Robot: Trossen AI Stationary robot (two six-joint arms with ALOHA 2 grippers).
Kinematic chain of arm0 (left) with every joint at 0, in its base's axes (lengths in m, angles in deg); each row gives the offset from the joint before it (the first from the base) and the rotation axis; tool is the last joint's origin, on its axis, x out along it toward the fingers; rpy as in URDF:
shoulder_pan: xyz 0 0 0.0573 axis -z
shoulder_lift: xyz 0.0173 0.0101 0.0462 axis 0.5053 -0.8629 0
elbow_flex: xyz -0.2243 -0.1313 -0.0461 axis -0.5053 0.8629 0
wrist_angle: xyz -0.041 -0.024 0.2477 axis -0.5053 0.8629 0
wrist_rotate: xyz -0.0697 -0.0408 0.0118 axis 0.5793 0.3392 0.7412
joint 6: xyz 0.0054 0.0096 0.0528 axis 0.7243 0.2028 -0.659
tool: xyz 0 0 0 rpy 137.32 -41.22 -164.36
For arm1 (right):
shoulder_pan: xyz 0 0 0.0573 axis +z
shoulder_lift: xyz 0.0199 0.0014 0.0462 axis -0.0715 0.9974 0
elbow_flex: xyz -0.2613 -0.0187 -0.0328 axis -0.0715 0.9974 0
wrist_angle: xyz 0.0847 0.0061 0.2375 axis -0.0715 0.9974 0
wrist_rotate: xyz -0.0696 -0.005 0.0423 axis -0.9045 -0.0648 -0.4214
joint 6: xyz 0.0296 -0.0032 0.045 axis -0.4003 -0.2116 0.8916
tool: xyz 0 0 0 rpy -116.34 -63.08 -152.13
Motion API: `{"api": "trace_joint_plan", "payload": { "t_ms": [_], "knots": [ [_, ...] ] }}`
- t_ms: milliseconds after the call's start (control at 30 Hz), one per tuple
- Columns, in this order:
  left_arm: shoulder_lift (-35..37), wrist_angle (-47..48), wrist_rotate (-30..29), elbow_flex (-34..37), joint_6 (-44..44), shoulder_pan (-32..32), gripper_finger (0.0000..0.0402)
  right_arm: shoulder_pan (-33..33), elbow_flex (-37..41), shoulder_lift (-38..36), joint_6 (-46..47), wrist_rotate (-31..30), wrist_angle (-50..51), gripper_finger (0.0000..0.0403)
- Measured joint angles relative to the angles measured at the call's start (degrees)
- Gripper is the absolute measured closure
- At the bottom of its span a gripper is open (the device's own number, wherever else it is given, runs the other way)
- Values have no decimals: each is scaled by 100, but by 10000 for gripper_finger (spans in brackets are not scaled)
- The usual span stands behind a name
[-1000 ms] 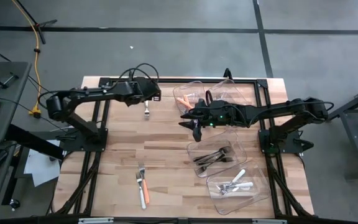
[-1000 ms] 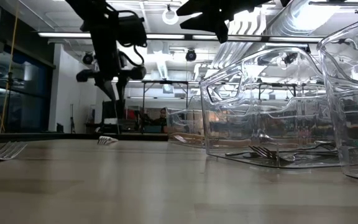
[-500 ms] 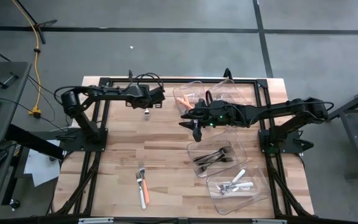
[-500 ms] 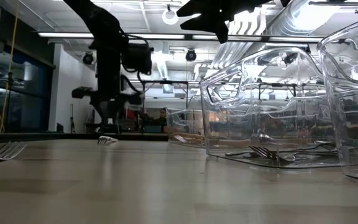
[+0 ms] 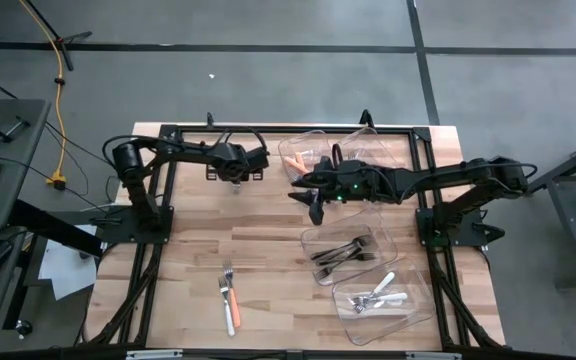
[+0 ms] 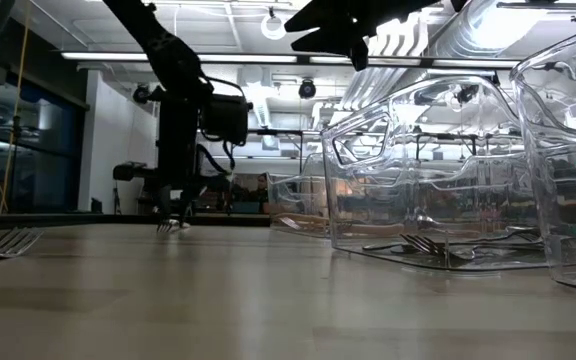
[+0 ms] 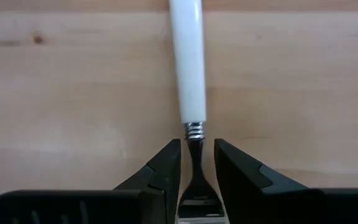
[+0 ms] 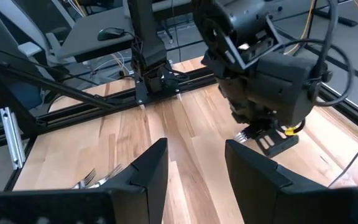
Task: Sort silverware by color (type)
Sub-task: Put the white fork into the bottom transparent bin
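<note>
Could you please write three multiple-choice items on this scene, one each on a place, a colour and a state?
1. Where is the left pincer?
A. Down at the table over a fork
B. Inside a bin
C. Raised above the floor

2. What colour is the handle of that fork?
A. Orange
B. White
C. Black

3. How do the left pincer's fingers stand?
A. Spread wide, far from the fork
C. Holding a spoon in the air
B. Either side of the fork's metal neck, the fork lying on the table

Answers: 1 A, the low view shows it at the tabletop; 2 B, the left wrist view shows a white handle; 3 B, the neck sits between the fingers and the handle lies flat on the wood.
</note>
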Motion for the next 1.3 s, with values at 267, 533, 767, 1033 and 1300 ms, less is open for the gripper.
{"api": "trace_joint_plan", "payload": {
  "t_ms": [267,533,767,1033,1300],
  "knots": [
    [-64,-466,226,348,250,-70,314,0,0,0,7,2,0,258],
    [-71,-487,193,359,-102,-89,333,0,0,0,-44,4,0,258],
    [-6,-564,104,371,-702,-85,392,0,0,0,-44,7,0,258],
    [791,-623,-460,398,-1765,-140,396,0,1,0,18,7,-21,258],
    [2900,-1033,-707,394,-3215,-359,398,0,2,-1,264,-194,-266,258]
  ]
}}
